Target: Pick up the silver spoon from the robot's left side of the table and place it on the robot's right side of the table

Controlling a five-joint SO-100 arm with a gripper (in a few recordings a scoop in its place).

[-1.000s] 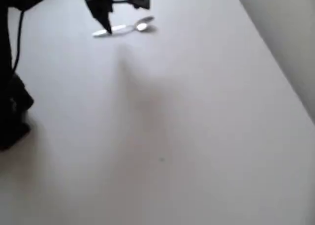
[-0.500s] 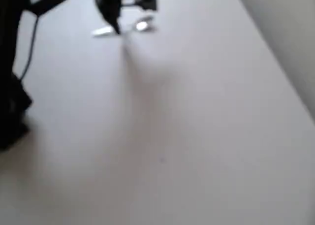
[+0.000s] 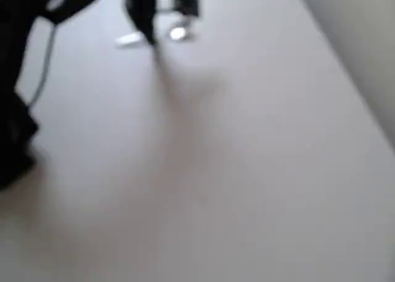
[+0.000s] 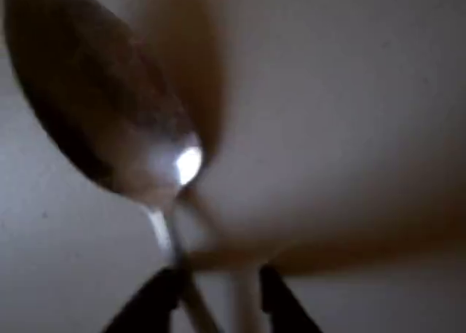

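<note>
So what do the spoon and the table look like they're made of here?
Spoon: looks like polished metal, going by the silvery bowl with a sharp bright glint in the wrist view. Table: a plain white matte top with no glare or grain; perhaps laminate or painted board, but the blur leaves that open.

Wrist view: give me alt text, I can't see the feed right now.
A silver spoon fills the upper left, bowl large and dark with one bright glint, lying on the white table. Its slim handle runs down beside the left of the gripper's two black fingertips.
</note>
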